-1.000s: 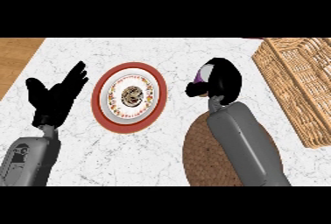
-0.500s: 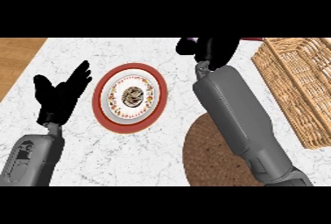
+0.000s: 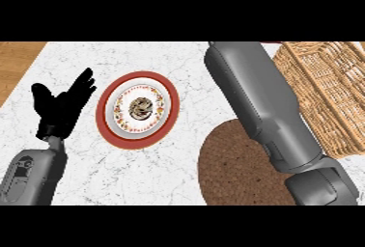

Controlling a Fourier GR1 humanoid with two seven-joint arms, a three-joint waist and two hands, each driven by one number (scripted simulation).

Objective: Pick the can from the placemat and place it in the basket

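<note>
Can: not visible; location cannot be told. Judged light, rigid, smooth-sided; best taken round the middle. Placemat (image 3: 235,169) bare, basket (image 3: 331,91) beside it. Right hand out of view; left hand (image 3: 64,103) held open, resting

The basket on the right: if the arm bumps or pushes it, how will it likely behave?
The basket looks woven from wicker, so probably light for its size and apt to slide on the smooth marble counter. Its walls may flex a little rather than crack. It looks broad and low, so tipping seems unlikely.
</note>
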